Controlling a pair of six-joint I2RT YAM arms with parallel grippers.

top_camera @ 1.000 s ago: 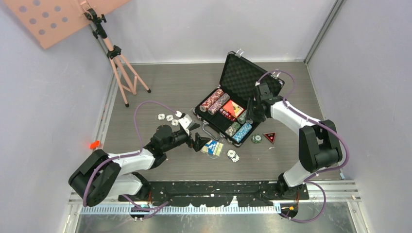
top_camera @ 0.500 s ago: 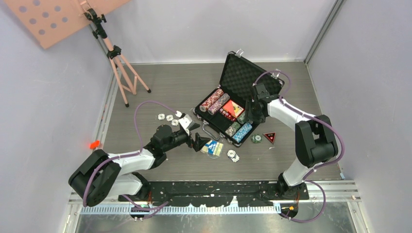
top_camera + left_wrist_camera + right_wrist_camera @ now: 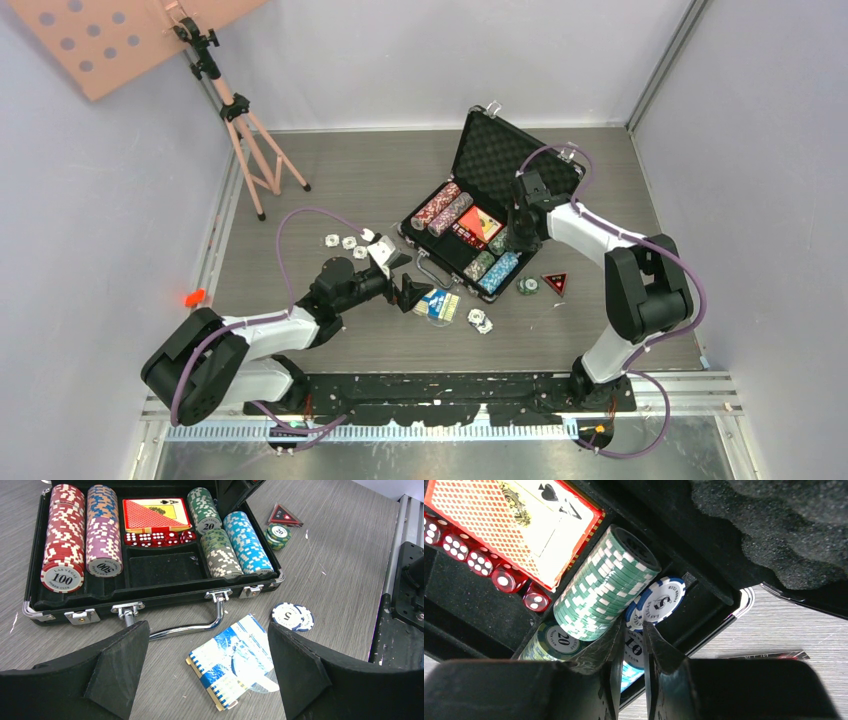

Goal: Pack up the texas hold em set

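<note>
Left claw: my left claw (image 3: 207, 632) is spread wide and holds nothing. It hangs low over the table, just in front of the case handle (image 3: 187, 625).
Right claw: my right claw (image 3: 630, 635) is inside the case (image 3: 150, 597), down at the chip rows on the right side. Its fingers are almost pinched together, with a thin gap. I can't tell if they nip a chip.
Blue cards: the blue cards (image 3: 232, 665) lie flat on the table outside the case, between my left claw's fingers and a bit nearer to me.
Long side: the pack sits crooked. Its long side looks to slant across the gap, lined up with neither finger.
Nearer arm: the left one, by far.
Where they go: I think the dark pocket (image 3: 162, 569) in front of the dice (image 3: 155, 537), near the red cards (image 3: 156, 514).
Next move: I think I must twist the wrist to square up, then drop down.
</note>
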